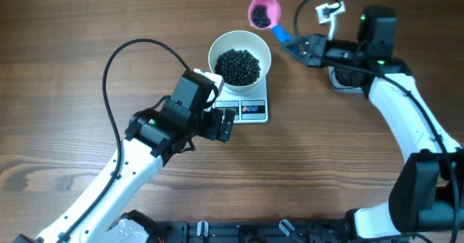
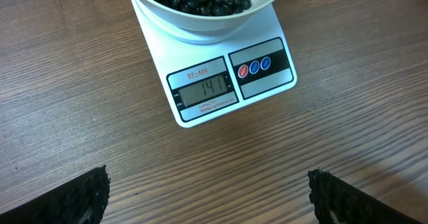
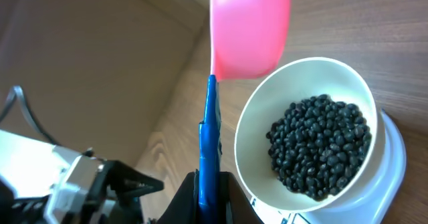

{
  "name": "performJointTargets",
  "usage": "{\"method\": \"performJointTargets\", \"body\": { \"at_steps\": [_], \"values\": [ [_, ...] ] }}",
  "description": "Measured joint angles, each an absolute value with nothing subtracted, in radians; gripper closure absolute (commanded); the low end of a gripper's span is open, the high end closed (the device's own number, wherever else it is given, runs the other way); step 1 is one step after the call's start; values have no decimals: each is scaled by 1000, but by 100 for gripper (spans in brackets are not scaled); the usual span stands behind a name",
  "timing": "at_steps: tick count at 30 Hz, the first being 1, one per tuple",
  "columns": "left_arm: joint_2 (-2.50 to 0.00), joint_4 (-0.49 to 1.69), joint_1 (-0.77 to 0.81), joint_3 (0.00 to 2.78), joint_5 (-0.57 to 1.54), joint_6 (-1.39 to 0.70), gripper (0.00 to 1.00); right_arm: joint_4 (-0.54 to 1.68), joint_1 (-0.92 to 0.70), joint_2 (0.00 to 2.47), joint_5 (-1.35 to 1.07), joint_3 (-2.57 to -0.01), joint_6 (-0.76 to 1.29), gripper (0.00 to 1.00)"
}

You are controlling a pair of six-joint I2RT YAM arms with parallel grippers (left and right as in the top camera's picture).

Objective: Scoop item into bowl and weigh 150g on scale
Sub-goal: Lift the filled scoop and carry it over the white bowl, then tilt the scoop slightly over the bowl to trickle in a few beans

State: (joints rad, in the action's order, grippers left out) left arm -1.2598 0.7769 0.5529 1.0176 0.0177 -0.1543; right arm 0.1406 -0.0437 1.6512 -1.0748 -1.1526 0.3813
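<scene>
The bowl sits on the scale with a dark heap of beads filling its middle. In the left wrist view the display reads what looks like 141, so the load is judged a little short of the target.

The right gripper is clamped on the thin blue handle of a pink scoop. The scoop hangs at 1 o'clock of the bowl, apart from its rim, and carries a good heap of beads. The left gripper holds nothing. Its fingers are spread wide above the bare table at 6 o'clock of the scale.

The main risk is overshooting. The gap to the target is small, so a single quick tip of the scoop could push the reading past it, and taking beads back out is awkward.

Tilting before the scoop is over the bowl would scatter beads onto the table, where they would roll.

The pinch on the narrow handle may let the scoop twist and dump early.

If the scoop knocks the rim, the bowl could shift or press on the scale and give a false reading.

The left gripper is near the buttons. A drift toward 12 o'clock could press one or lean on the scale and spoil the number.
</scene>
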Motion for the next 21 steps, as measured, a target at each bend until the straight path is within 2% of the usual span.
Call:
{"method": "performJointTargets", "body": {
  "at_steps": [5, 12, 21],
  "values": [
    [-1260, 777, 553, 1018, 18, -154, 0, 153, -166, 1651, -868, -1153, 345, 96],
    [-1260, 777, 553, 1017, 18, -154, 0, 315, -266, 1651, -573, -1154, 175, 96],
    [-1260, 777, 553, 1017, 18, -154, 0, 318, -314, 1651, -466, -1154, 76, 96]
  ]
}}
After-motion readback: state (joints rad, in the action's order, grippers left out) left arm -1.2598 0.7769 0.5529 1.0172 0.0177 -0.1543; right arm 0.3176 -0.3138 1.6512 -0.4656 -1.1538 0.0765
